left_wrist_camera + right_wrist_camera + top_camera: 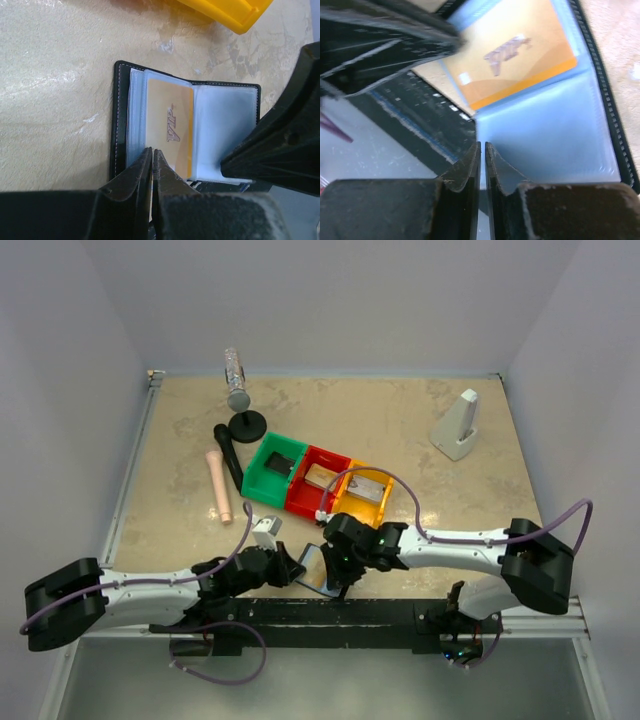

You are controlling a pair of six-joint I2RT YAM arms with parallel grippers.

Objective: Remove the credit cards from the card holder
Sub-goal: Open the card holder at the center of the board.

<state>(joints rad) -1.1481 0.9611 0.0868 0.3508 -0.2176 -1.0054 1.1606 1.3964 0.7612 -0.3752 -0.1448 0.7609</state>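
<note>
Left arm, right arm: white link shells, black joints, purple cables. Fingers black, scuffed, tapered. Black base rail.

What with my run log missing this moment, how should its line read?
left pincer: shut on card holder | right pincer: shut, empty, over card holder | VIP card: in sleeve

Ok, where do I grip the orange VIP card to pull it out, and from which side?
Probably the short edge facing the left gripper, coming in level from that side. The orange VIP card lies flat in a clear sleeve of the open card holder, so only an edge can be pinched. Whether the sleeve opens at that edge is unclear.
</note>
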